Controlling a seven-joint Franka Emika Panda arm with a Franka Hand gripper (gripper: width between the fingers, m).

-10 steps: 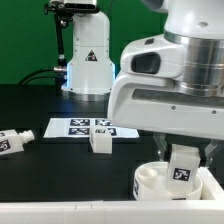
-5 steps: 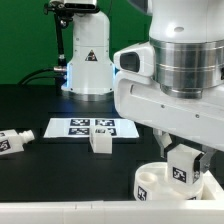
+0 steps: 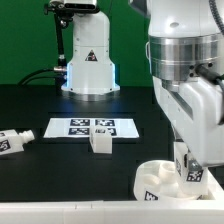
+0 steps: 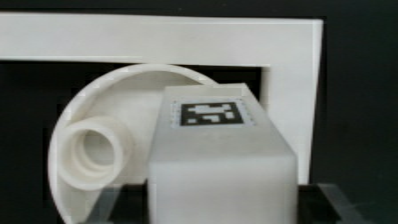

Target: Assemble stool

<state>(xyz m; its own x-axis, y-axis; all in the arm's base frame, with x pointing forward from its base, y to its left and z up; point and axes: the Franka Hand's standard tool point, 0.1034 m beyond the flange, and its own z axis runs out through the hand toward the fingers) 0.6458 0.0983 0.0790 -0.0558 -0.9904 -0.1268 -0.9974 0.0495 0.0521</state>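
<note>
My gripper (image 3: 190, 168) is shut on a white block leg (image 3: 191, 172) with a black-and-white tag. It holds the leg upright at the seat's side nearer the exterior view's right. The round rimmed seat disc (image 3: 155, 181) lies at the front of the table. In the wrist view the leg (image 4: 217, 150) fills the middle between my fingers (image 4: 349, 203). The seat (image 4: 98, 135) with its round socket stands beside and behind it. A second leg (image 3: 100, 142) lies by the marker board. A third leg (image 3: 12, 142) lies at the exterior view's far left.
The marker board (image 3: 92, 127) lies on the black table behind the second leg. A white robot base (image 3: 88, 60) stands at the back. A white wall (image 3: 60, 211) runs along the table's front edge, and also shows in the wrist view (image 4: 160, 40).
The arm's wrist has turned and shifted toward the exterior view's right. The held leg has moved slightly right at the seat.
</note>
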